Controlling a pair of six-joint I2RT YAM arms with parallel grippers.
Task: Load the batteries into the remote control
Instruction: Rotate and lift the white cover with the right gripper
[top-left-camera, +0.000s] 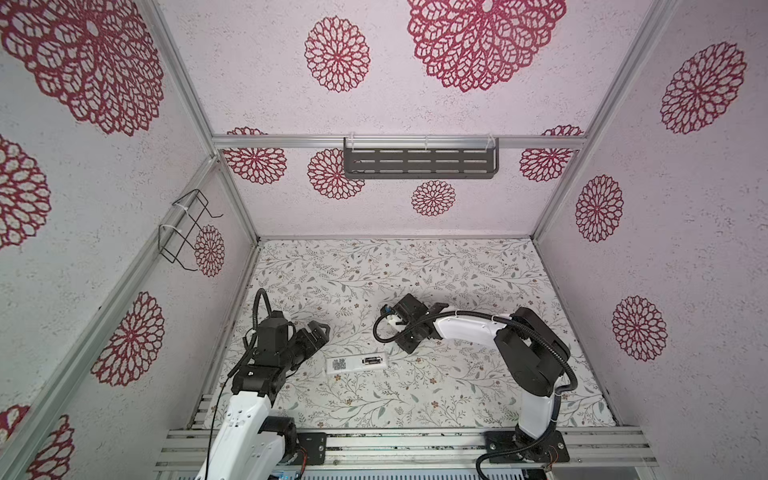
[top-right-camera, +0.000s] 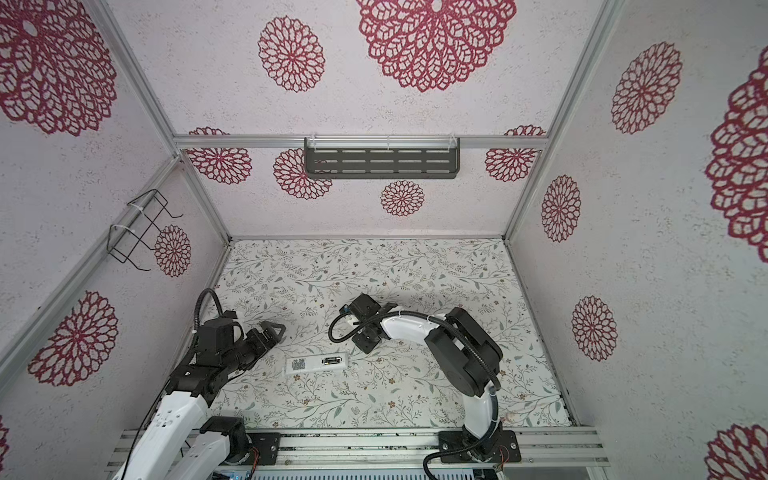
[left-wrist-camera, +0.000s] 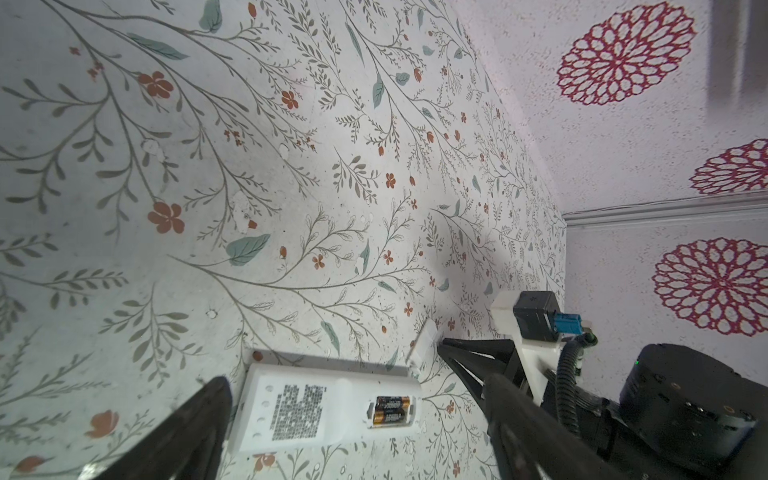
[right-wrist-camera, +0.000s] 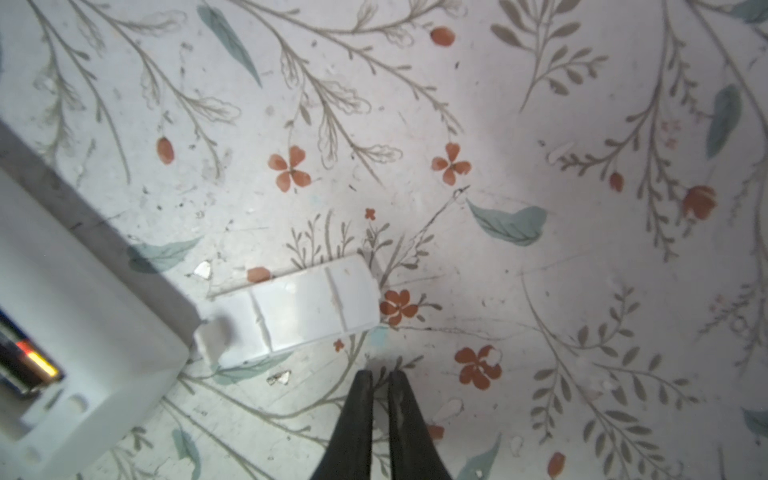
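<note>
Batteries sitting in the bay, cover lying loose
The remote control (top-left-camera: 356, 364) is lying back-up at lower centre of the worktop (top-left-camera: 415, 270), batteries (left-wrist-camera: 390, 411) inside. The right claw (right-wrist-camera: 380, 374), nearly closed and empty, is risking knocking the cover (right-wrist-camera: 303, 309) away. The left claw (top-left-camera: 322, 332) is gaping, empty.

The work surface is a pale table covering printed with grey-green branches and rust-red flowers (top-left-camera: 457, 270); a small white grooved plastic cover plate (right-wrist-camera: 299, 309) lies flat on it. The walls — white textured panels with crimson lace-like rosettes (top-left-camera: 336, 54) — sit in a silver aluminium extrusion frame (top-left-camera: 291, 142). A dark grey slotted metal shelf (top-left-camera: 419, 163) hangs on the rear rail; a black wire rack (top-left-camera: 185, 226) is tied to the left rail.
</note>
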